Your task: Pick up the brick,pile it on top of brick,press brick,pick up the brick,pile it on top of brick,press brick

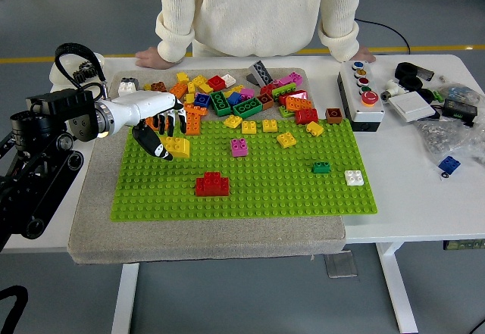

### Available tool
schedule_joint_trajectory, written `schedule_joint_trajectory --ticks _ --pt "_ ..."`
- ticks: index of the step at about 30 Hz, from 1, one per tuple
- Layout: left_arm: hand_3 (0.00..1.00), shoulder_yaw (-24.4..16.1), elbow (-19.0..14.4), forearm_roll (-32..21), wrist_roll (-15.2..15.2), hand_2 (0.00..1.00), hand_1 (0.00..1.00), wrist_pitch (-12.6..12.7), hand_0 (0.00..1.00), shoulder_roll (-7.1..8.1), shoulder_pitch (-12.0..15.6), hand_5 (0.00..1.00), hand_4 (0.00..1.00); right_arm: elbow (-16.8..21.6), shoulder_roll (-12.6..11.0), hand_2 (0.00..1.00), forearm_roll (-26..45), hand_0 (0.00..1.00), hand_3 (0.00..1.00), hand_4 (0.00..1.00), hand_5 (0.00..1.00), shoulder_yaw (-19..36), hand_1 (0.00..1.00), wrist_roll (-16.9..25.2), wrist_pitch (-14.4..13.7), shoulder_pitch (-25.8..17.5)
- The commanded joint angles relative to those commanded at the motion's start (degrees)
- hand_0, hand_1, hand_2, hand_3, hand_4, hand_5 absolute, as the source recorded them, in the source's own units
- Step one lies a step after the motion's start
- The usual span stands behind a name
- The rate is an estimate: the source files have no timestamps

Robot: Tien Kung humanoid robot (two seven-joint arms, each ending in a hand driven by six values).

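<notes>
White table (409, 198) on a grey floor, padded by a beige mat (204, 239), topped with a green studded baseplate (288, 190). Across the far side, a person in a cream sweater, both hands resting on the table edge. Right of the baseplate: a control box (362, 95) with coloured buttons.

Left hand (161, 131) reaching in over the baseplate's far-left corner, fingers curled down and pinching a yellow brick (178, 147), thumb on its near-left face, other fingers on the far side. Hard to tell whether lifted or seated on the studs. Right hand not visible.

Target probably the red brick stack (212, 184), toward the near edge of the baseplate, left of centre. Loose brick pile (235, 95) along the baseplate's far edge.

Likely handling: light, rigid, smooth plastic, so prone to slip or twist in a loose pinch. Best gripped on opposite side walls, top studs and underside left free for mating; firm downward press needed to seat.
</notes>
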Motion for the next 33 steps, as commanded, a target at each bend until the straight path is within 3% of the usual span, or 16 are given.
schedule_joint_trajectory --ticks 11,33 --pt "0.515 -0.03 -1.34 0.00 0.46 0.410 0.404 0.00 0.438 -1.29 0.47 0.002 0.918 0.00 -0.08 0.720 -0.14 0.740 0.587 0.809 0.343 0.02 0.653 0.01 0.01 -0.02" --pt "0.516 0.29 -4.03 0.00 0.95 0.410 0.405 0.00 0.436 -2.43 2.37 0.002 0.917 0.00 -0.24 0.722 -0.11 0.739 0.587 0.809 0.342 0.17 0.653 0.03 -0.04 0.11"
